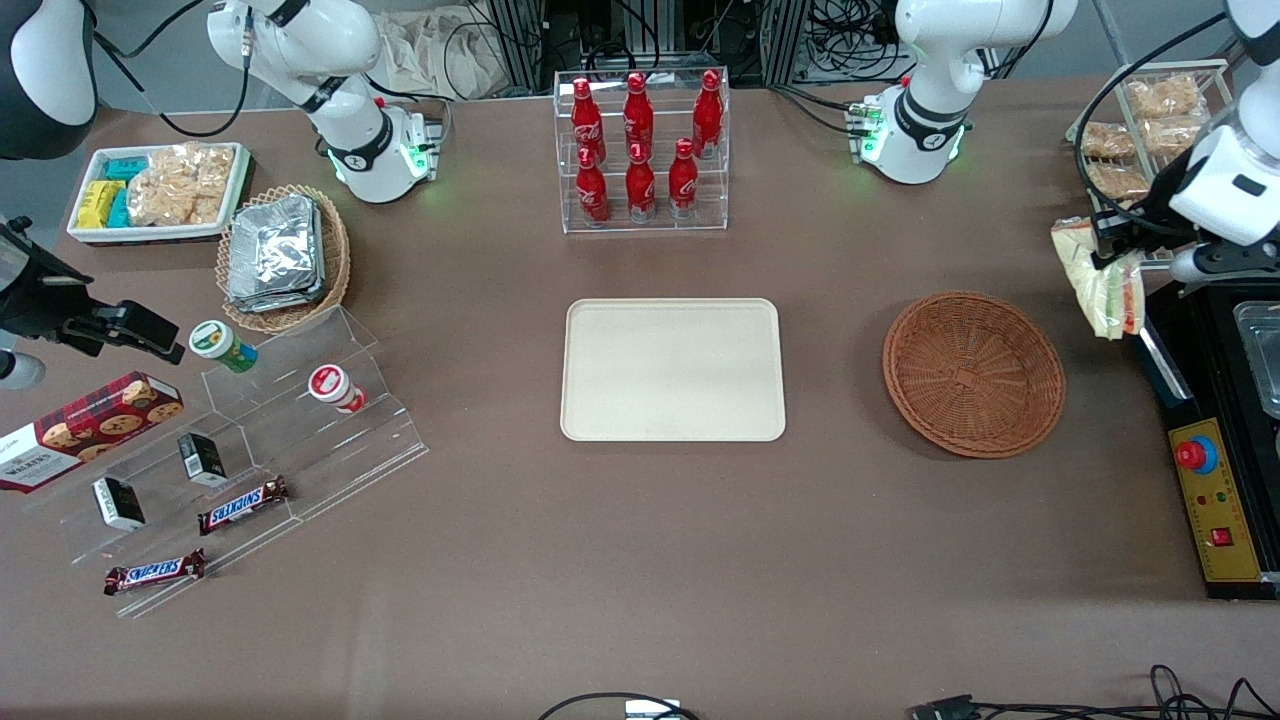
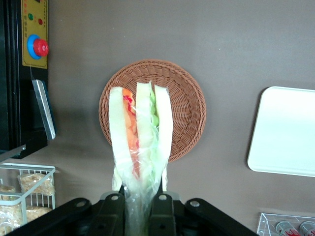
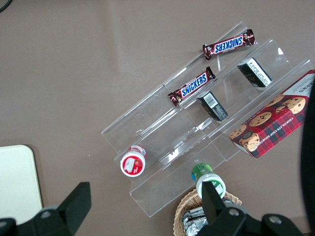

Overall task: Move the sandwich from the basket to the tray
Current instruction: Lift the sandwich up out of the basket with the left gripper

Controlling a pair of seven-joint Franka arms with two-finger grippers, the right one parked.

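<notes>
The sandwich (image 1: 1105,282) (image 2: 140,132), white bread with green and red filling in clear wrap, hangs in the air. My left gripper (image 1: 1118,243) (image 2: 136,200) is shut on its wrap, held high at the working arm's end of the table. The reddish-brown wicker basket (image 1: 975,372) (image 2: 189,101) lies below it with nothing inside; in the front view the sandwich hangs just outside the basket's rim. The cream-beige tray (image 1: 672,370) (image 2: 285,132) lies bare at the table's middle, beside the basket toward the parked arm's end.
A black control box with a red button (image 1: 1212,500) (image 2: 37,46) stands close to the basket. A wire rack of bagged snacks (image 1: 1150,130) (image 2: 24,189) is near the gripper. A clear rack of red bottles (image 1: 640,140) stands farther from the camera than the tray.
</notes>
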